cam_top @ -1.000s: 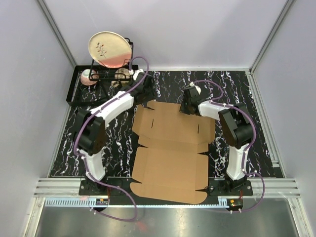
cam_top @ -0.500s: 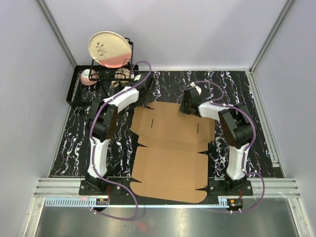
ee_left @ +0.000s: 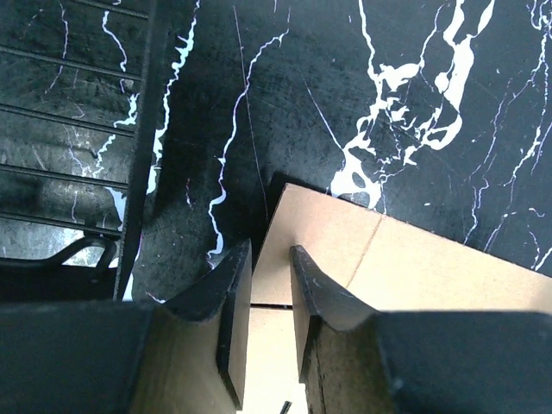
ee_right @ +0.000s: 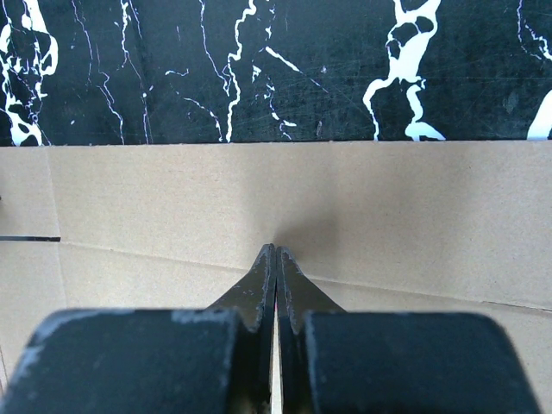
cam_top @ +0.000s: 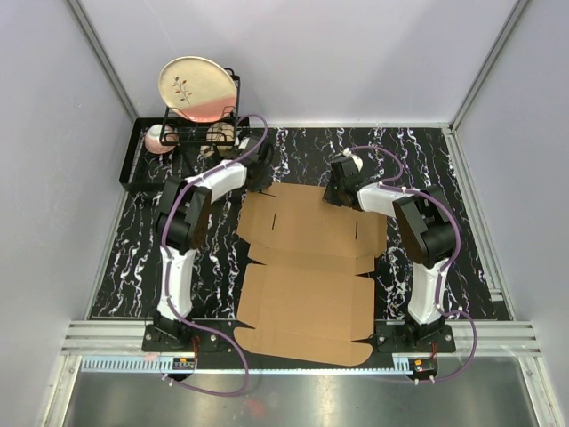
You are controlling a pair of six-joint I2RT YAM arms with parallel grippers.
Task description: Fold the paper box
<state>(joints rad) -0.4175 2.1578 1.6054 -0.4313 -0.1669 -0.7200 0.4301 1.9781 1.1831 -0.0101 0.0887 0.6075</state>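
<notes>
We see the paper box (cam_top: 307, 267) lying flat and unfolded at the middle of the black marbled surface (cam_top: 409, 151), reaching its near edge. The left hand (ee_left: 269, 259) sits at the box's far-left corner. Its fingers (ee_left: 231, 293) are narrowly apart astride the flap's edge, and we cannot tell whether they grip it. The right hand (ee_right: 276, 252) is clenched, its tips on the far flap. A dish rack (cam_top: 151, 169) holding a plate (cam_top: 197, 87) occupies the far-left corner.
</notes>
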